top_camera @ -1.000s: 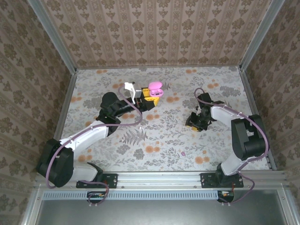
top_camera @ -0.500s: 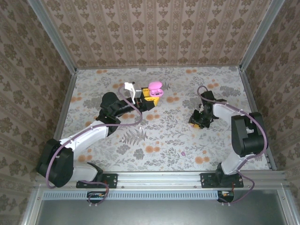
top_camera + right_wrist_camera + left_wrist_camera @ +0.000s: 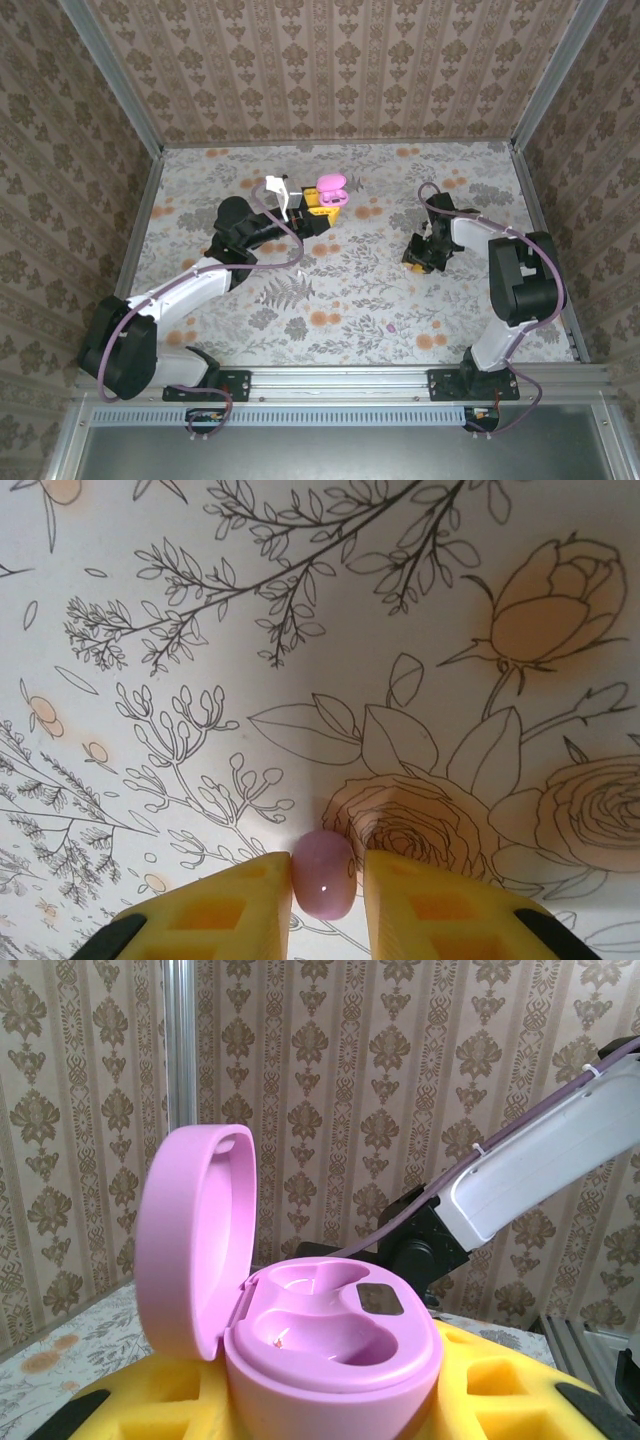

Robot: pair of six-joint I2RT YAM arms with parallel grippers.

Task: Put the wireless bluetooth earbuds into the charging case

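Between fingers (image 3: 235, 905) of right end effector (image 3: 328, 865): pink earbud (image 3: 322, 882), not yet pinched.

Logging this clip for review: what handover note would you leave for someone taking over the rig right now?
The left claw is shut on the open pink charging case, lid up; its sockets look empty.
The right claw is down at the table, pads open on both sides of a small pink earbud.
A pink speck lies nearer the bases, possibly the second one.
Done: case open and held. Left: lift, seat both.
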